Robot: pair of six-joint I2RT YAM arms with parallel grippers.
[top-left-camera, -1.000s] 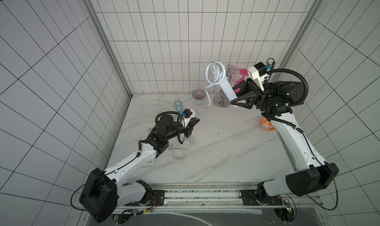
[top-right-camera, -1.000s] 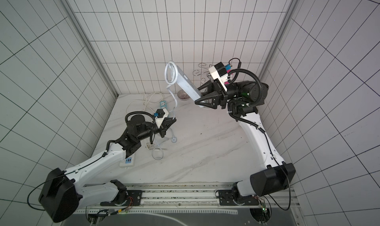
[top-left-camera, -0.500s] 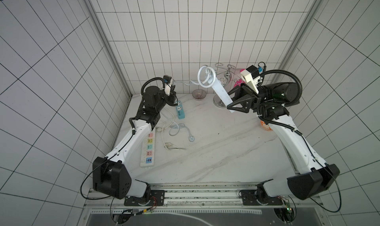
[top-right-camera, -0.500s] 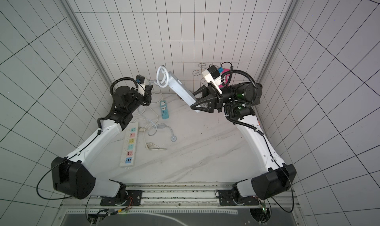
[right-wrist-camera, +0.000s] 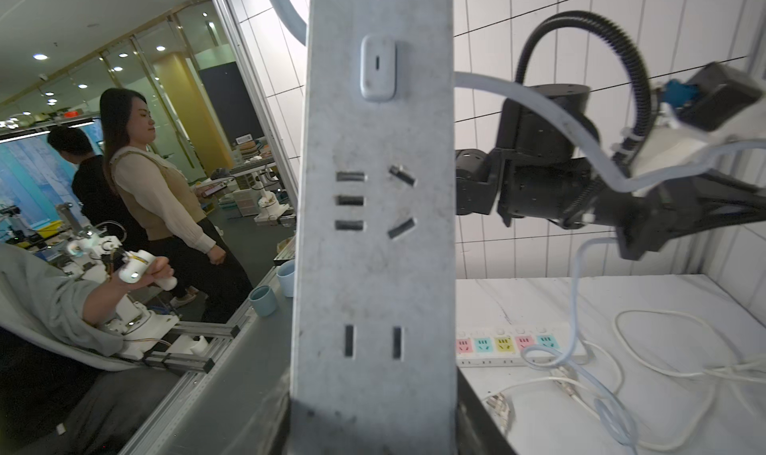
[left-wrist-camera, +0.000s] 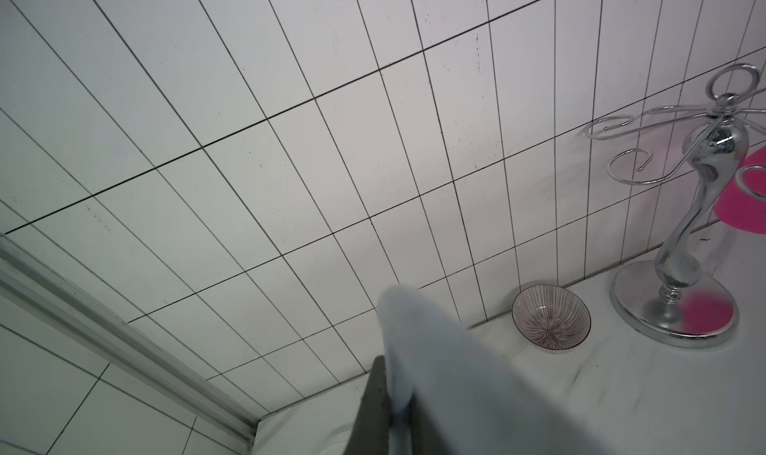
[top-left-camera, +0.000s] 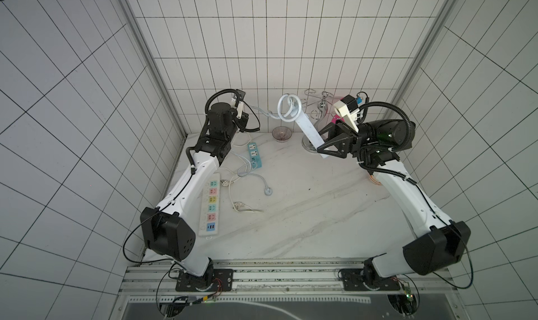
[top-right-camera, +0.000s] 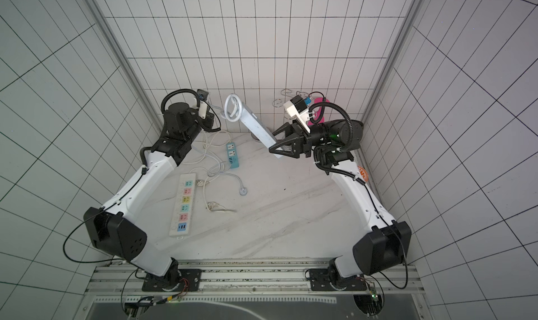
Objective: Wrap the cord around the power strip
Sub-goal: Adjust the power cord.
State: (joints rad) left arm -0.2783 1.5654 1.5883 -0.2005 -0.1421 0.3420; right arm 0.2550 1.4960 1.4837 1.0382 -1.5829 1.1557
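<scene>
Both arms up, strip held off the table.
R gripper (top-left-camera: pixel 323 146) was clamped on the power strip (top-left-camera: pixel 309 129), which angled up twd L gripper (right-wrist-camera: pixel 634 233). The cord (top-left-camera: pixel 288 109) sat looped at the strip's far end, one span crossing to L gripper, pinched shut on it. Chrome stand (left-wrist-camera: pixel 684 233) crowded just behind R gripper. Bowl (top-left-camera: pixel 281 133), turquoise strip (top-left-camera: pixel 254 155) and cream cables (top-left-camera: pixel 239 205) lay below.

We count 3 pwr strips (top-left-camera: pixel 309 132) (top-left-camera: pixel 254 155) (top-left-camera: pixel 211 207), 2 robot arms (top-left-camera: pixel 192 187) (top-left-camera: pixel 407 193), 2 bowls (left-wrist-camera: pixel 551 318), 1 chrome stand (left-wrist-camera: pixel 677 266) & 1 pink obj (left-wrist-camera: pixel 746 210)
</scene>
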